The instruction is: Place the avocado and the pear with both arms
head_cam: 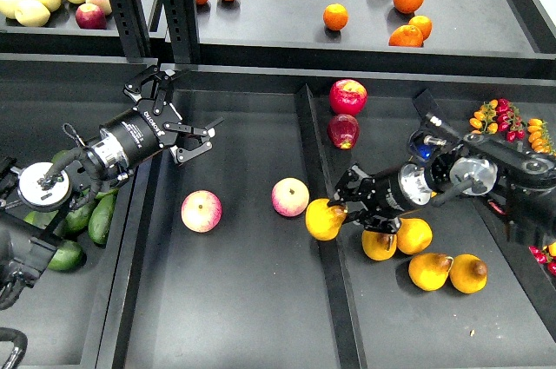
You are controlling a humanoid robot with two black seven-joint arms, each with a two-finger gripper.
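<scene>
The right gripper (340, 206) is reaching in from the right and clamping its prongs around a yellow-orange pear (323, 220), which is being carried over the divider (326, 239) between the middle and right trays — other yellow pears (430, 270) are lying just to the right of it. The left gripper (176, 115) is hanging spread wide and empty over the left edge of the middle tray (234, 299). Two pink-yellow apples (201, 211) are resting on that tray. Green avocados (102, 217) are lying in the left tray under the left arm; the darkest one cannot be singled out there.
</scene>
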